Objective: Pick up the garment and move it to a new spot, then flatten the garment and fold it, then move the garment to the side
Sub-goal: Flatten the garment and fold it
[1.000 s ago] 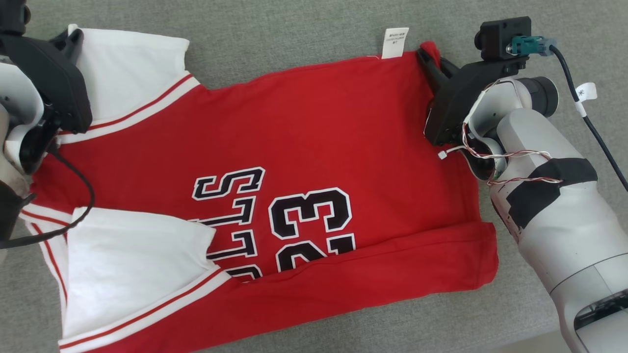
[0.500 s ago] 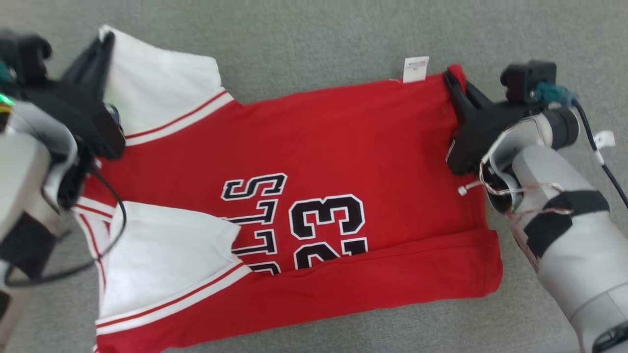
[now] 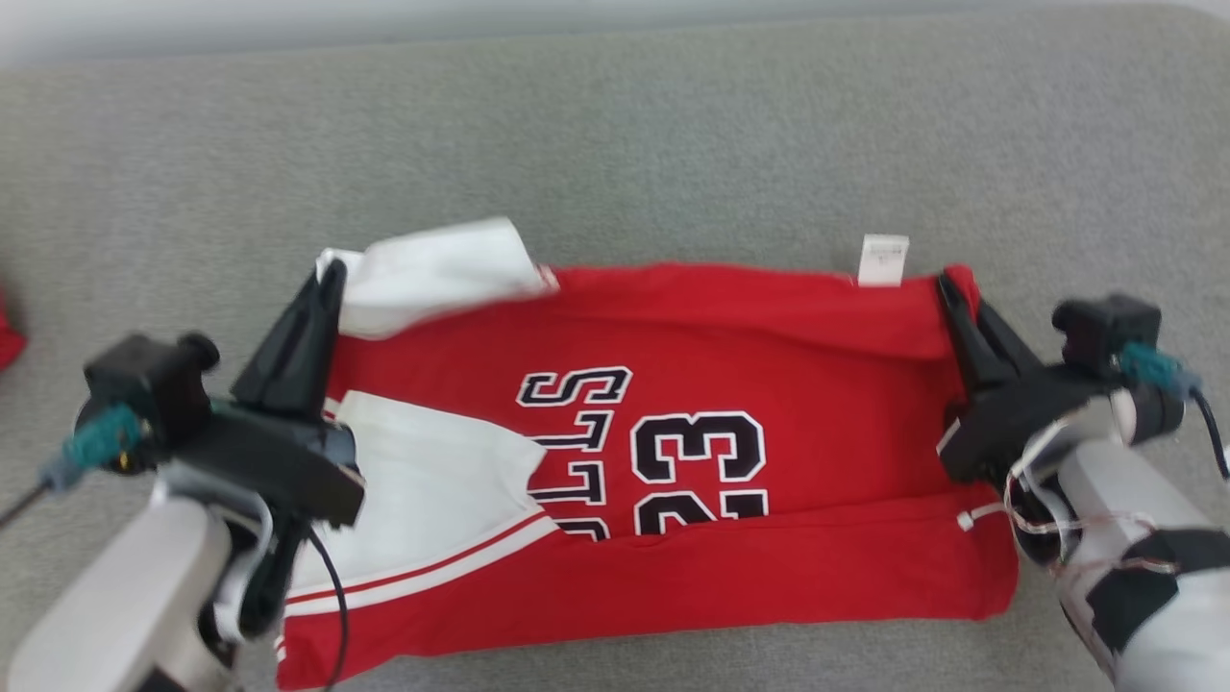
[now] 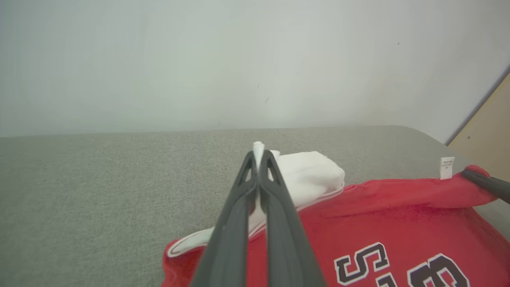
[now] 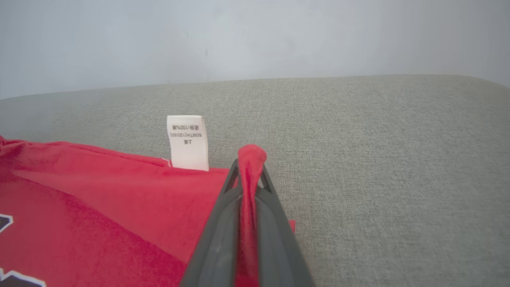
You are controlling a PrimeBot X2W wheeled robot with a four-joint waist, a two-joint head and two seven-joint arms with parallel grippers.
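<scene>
The left tool is gripping the sleeve and the right tool the corner of the jersey, probably to lift that edge for a fold.

Spotted a small red patch at the left edge of the grey woven fabric surface.
</scene>
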